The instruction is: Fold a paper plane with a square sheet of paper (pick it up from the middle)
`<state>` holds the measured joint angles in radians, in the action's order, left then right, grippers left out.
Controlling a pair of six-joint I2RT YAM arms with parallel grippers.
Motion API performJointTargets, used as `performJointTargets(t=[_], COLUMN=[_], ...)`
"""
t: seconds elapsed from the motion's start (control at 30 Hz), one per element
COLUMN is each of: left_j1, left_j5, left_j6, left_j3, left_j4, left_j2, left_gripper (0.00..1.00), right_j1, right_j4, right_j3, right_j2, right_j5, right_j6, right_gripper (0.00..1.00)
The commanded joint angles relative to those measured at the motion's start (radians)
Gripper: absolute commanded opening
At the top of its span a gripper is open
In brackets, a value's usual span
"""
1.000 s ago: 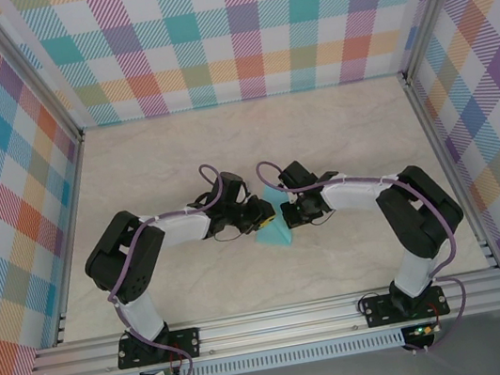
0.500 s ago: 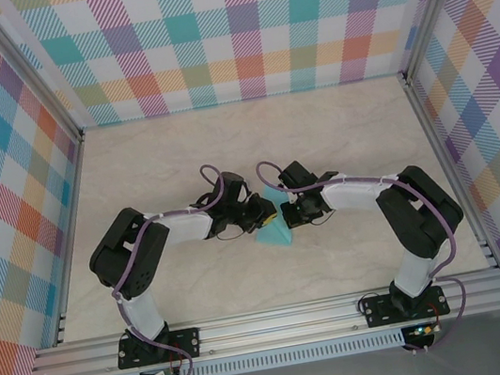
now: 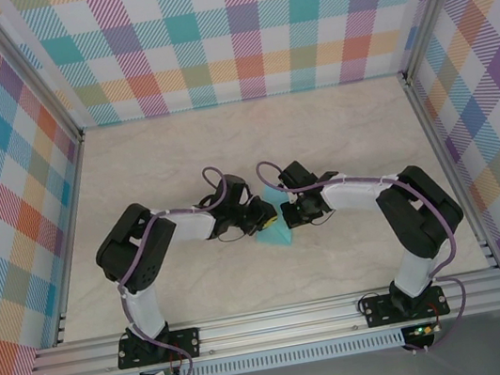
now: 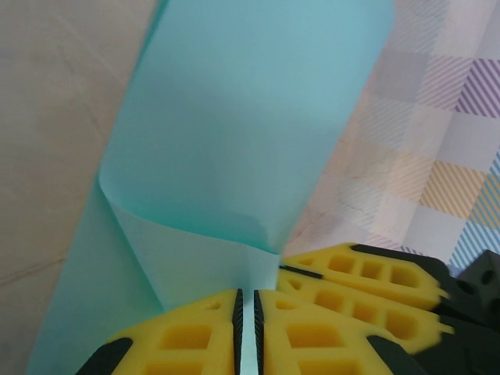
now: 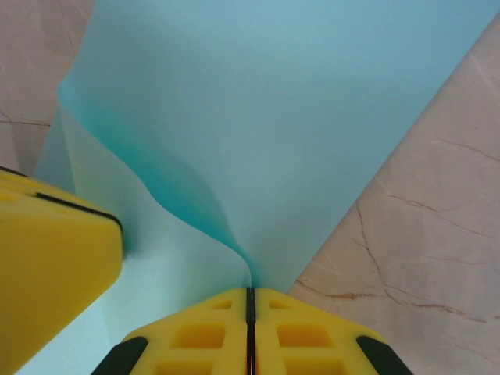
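Toward the marble table's [image 3: 337, 136] near edge, right gripper [image 5: 250, 301] pinches the thin turquoise paper sheet [image 4: 250, 117] (partly folded).

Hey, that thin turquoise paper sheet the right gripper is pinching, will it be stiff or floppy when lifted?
Probably floppy: the thin turquoise paper sheet curves in a soft wave beside the right gripper. Likely very light, since the right gripper holds it by a thin edge pinch. It may crease easily; a fold already shows.
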<state>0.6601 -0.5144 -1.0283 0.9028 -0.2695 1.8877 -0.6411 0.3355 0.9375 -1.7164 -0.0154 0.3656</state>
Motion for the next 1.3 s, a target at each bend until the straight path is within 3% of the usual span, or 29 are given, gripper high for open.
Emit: performJointTargets(t=[0.0,0.3,0.53,0.63,0.73,0.87,0.97,1.27], left_j1=[0.015,0.015,0.014,0.015,0.015,0.015,0.014,0.015], left_j5=[0.005,0.033,0.034,0.036,0.036,0.032,0.03,0.02], left_j6=[0.013,0.047,0.051,0.053,0.054,0.053,0.053,0.05], left_j3=[-0.024,-0.046,-0.049,-0.049,-0.051,-0.048,-0.048,-0.041], left_j4=[-0.021,0.025,0.019,0.021,0.019,0.013,0.009,-0.003], left_j2=[0.021,0.037,0.042,0.04,0.04,0.042,0.043,0.05], left_gripper=[0.15,0.14,0.14,0.14,0.14,0.14,0.14,0.14], right_j1=[0.006,0.006,0.009,0.009,0.008,0.008,0.007,-0.002], right_j4=[0.006,0.022,0.092,0.088,0.03,-0.099,-0.126,-0.159], right_j3=[0.018,0.027,0.038,0.012,-0.028,-0.088,-0.106,-0.095], right_j2=[-0.009,0.011,0.15,0.206,0.236,0.226,0.199,0.11], right_j5=[0.008,0.005,0.03,-0.025,-0.169,-0.339,-0.364,-0.395], right_j6=[0.009,0.027,0.087,0.123,0.183,0.298,0.355,0.396], right_gripper=[0.09,0.13,0.27,0.33,0.3,0.18,0.12,0.12])
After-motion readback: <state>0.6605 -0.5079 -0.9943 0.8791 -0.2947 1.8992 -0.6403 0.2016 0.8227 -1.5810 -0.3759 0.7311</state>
